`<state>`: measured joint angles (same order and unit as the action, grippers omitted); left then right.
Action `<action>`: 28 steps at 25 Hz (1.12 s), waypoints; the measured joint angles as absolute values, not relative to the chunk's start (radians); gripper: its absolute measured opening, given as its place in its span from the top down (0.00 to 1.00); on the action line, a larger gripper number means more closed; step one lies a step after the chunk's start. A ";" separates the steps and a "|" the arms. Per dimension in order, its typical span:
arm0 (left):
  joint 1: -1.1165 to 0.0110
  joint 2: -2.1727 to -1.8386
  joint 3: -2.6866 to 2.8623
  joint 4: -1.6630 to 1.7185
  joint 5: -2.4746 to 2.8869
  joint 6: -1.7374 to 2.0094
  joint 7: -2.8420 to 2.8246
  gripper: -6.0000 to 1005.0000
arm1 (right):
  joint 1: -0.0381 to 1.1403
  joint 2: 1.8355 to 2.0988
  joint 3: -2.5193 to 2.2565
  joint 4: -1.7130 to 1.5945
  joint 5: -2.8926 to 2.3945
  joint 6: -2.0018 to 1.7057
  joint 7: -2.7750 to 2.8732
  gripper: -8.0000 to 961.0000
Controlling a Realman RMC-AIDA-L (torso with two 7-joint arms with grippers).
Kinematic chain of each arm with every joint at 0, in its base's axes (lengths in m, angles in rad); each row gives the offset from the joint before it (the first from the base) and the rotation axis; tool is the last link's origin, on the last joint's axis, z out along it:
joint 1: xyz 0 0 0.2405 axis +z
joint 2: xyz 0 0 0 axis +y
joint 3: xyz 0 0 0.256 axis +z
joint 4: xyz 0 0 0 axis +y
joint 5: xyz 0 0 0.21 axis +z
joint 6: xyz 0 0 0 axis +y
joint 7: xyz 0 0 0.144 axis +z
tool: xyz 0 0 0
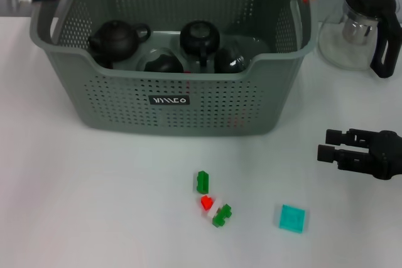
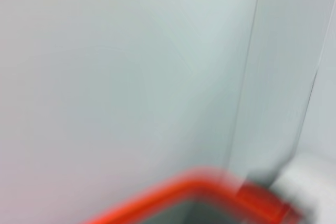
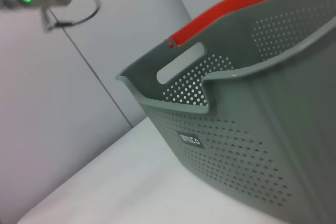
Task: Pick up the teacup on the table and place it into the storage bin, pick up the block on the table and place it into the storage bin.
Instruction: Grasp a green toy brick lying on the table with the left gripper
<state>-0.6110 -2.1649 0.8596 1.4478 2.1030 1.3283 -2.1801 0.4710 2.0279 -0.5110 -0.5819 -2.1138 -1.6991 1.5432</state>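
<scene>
From the head view you see the storage bin [image 1: 169, 92] at the back of the white counter [image 1: 75, 205], holding several dark teapots [image 1: 116, 39]. Near the front lie small green and red blocks [image 1: 210, 202] and, apart to their right, a teal block [image 1: 292, 218]. A glass pitcher [image 1: 361, 26] stands right of the bin. Your right pincer [image 1: 328, 145] hovers low at the right edge, mostly open and holding nothing.

The left wrist view gives you only a blurred orange handle [image 2: 199, 192]; you cannot tell the left pincer's state.

The right wrist view shows you the bin's labelled wall.
</scene>
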 joint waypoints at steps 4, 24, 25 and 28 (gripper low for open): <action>-0.476 -2.137 0.825 1.196 1.525 1.498 -1.893 0.09 | 0.468 2.028 -0.511 -0.581 -2.113 -1.697 1.543 0.28; -0.387 -2.146 0.693 0.762 2.088 1.757 -1.239 0.09 | 0.460 2.022 -0.509 -0.581 -2.114 -1.700 1.548 0.28; -0.390 -2.151 0.713 0.759 2.100 1.730 -1.230 0.09 | 0.460 2.022 -0.509 -0.581 -2.114 -1.700 1.548 0.28; -0.408 -2.166 0.784 0.738 2.124 1.629 -1.200 0.09 | 0.464 2.022 -0.509 -0.581 -2.114 -1.700 1.548 0.28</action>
<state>-0.4080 -2.1658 0.7843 0.7375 2.1240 1.6286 -1.1999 0.4636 2.0216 -0.5091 -0.5813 -2.1139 -1.7004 1.5478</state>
